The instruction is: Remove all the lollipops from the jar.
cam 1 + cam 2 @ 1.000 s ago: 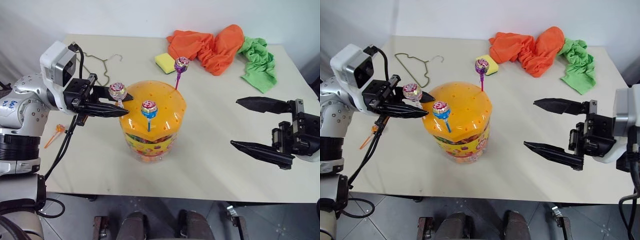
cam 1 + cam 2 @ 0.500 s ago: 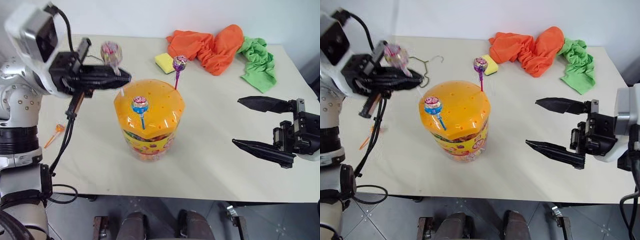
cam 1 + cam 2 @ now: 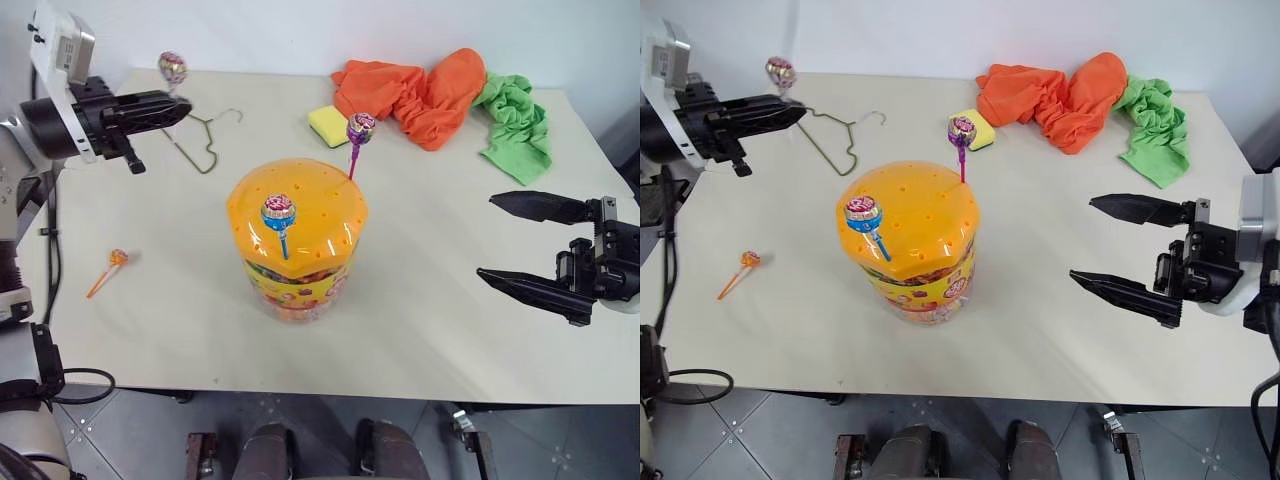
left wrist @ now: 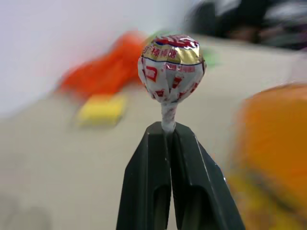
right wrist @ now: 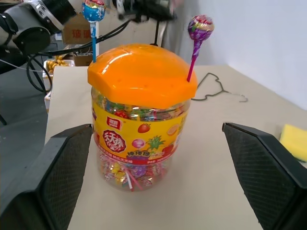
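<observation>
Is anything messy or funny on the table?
A bit. One lollipop with an orange stick lies flat on the table, away from the jar. At the far edge, orange cloths and a green cloth sit crumpled, and a wire hanger lies loose.

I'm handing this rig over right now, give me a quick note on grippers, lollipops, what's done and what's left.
Left gripper: shut on a white-stick lollipop, held over the table's far left corner, clear of the jar.
Right gripper: open, empty, to the right of the jar.
Done: orange-stick lollipop lies on the table, left of the jar.
Left: set down the held one; pull the blue-stick lollipop and purple-stick lollipop, both standing in the orange lid.
</observation>
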### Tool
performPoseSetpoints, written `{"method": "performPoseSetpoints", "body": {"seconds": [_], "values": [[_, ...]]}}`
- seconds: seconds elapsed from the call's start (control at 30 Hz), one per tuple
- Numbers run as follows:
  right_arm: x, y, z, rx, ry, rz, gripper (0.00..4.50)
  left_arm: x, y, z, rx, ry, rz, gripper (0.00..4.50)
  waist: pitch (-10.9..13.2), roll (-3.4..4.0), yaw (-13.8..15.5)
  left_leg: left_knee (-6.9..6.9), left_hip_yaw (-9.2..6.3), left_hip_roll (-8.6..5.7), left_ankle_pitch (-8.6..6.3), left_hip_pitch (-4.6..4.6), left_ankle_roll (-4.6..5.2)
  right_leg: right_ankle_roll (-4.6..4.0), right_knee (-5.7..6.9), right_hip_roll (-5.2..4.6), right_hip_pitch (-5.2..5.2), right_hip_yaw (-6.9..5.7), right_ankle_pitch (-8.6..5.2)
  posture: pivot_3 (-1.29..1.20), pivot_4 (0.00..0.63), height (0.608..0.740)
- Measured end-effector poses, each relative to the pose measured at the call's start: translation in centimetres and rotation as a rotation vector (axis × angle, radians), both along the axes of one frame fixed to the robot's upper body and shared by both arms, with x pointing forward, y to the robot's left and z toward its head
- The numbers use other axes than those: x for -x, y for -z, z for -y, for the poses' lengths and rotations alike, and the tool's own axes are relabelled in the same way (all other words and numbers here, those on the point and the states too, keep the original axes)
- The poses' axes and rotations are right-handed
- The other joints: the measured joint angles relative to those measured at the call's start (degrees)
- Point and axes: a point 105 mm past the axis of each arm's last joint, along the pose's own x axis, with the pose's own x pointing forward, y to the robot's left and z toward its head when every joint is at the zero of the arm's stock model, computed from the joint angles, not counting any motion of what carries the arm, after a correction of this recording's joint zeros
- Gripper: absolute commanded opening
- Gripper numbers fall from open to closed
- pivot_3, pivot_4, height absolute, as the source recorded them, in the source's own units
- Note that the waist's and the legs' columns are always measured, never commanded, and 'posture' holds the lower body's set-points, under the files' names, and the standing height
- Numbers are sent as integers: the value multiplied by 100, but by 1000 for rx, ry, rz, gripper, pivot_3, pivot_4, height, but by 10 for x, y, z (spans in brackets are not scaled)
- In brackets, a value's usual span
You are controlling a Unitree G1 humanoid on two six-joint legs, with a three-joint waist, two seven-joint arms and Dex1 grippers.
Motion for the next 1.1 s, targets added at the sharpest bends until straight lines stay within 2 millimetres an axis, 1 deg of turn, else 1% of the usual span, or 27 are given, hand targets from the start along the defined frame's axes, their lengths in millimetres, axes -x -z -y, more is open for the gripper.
{"method": "performPoseSetpoints", "body": {"seconds": [0.03, 0.1, 0.13, 0.17, 0.23, 0.27, 0.33, 0.43, 0.5, 0.57, 0.63, 0.7, 0.8, 0.93, 1.1], "values": [[-1, 0, 0, 2, -3, -1, 4500, -5, 10, -12, -5, -95, -67, 70, 0, 0, 2, 0, 1, 0, 0, 0, 0, 0, 0, 0, -1, 1, 0, 0, 150, 740], [-2, 1, -2, 7, -13, -3, 4500, -9, 34, -25, -45, -208, -184, 70, 0, 0, 3, 0, 3, 0, 0, 0, 0, 0, 2, 0, -1, 1, 0, 0, 150, 740], [-4, 1, -2, 9, -16, -4, 4500, -11, 49, -30, -75, -253, -250, 70, 0, 0, 6, 0, 3, -1, 0, 0, 0, 0, 2, 0, -1, 1, 0, 0, 150, 740], [-5, 1, -2, 10, -15, -1, 4500, -11, 65, -33, -105, -287, -316, 70, 0, 0, 9, 0, 3, 0, 0, 0, 0, 0, 2, 0, -2, 0, 0, 0, 150, 740], [-8, 0, -4, 11, -22, 6, 4500, -11, 90, -39, -160, -340, -420, 70, 1, -1, 11, 0, 3, 0, 0, -1, 0, 0, 2, 0, -2, 0, 0, 0, 150, 740], [-9, 0, -5, 12, -29, 6, 4500, -11, 97, -40, -180, -357, -448, 70, 2, -3, 11, 0, 4, 0, 0, -1, 0, 0, 1, 0, -3, 0, 0, 0, 150, 740], [-10, 0, -7, 15, -36, 11, 4500, -12, 107, -43, -183, -390, -500, 70, 2, -4, 13, 0, 5, 0, 0, -1, -1, 0, 2, 0, -3, 0, 0, 0, 150, 740], [-12, 1, -8, 14, -40, 6, 4500, -10, 126, -52, -233, -457, -602, 70, 2, -3, 2, -2, 9, 0, 0, -1, 0, 0, 1, 0, -5, 0, 0, 0, 150, 740], [-13, 2, -8, 14, -37, 0, 4500, -8, 136, -53, -277, -469, -646, 70, 2, -4, 6, -3, 10, 0, 0, -1, -1, 0, 2, 1, -6, 0, 0, 0, 150, 740], [-14, 2, -8, 13, -36, 0, 4500, -8, 141, -59, -284, -493, -676, 70, 2, -4, 6, -3, 10, 0, 0, -1, -1, 0, 1, 1, -6, 0, 0, 0, 150, 740], [-14, 2, -8, 11, -34, 1, 4500, -10, 142, -64, -289, -518, -690, 70, 2, -4, 10, -3, 10, 0, 0, -1, -1, 0, 2, 1, -6, 0, 0, 0, 150, 740], [-14, 2, -8, 7, -32, 1, 4500, -12, 141, -65, -289, -520, -698, 70, 2, -4, 16, -3, 11, -1, 0, -1, -1, 0, 1, 0, -6, 0, 0, 0, 150, 740], [-15, 2, -8, 1, -30, 5, 4500, -17, 143, -60, -268, -497, -708, 761, 3, -5, 14, -3, 12, -1, 0, -2, -1, 0, 1, 0, -6, -1, 0, 0, 150, 740], [-17, -2, -10, -2, -21, 31, 4500, -25, 145, -48, -242, -432, -712, 2001, 4, -8, 1, -2, 14, 0, 0, -2, -1, 0, 2, 0, -7, 0, 0, 0, 150, 740], [-18, -3, -9, -7, -7, 35, 4500, -28, 127, -43, -257, -392, -661, 3567, 6, -11, -8, -4, 15, 0, 0, -2, -1, 0, 2, 0, -9, -1, 0, 0, 150, 740]]}}
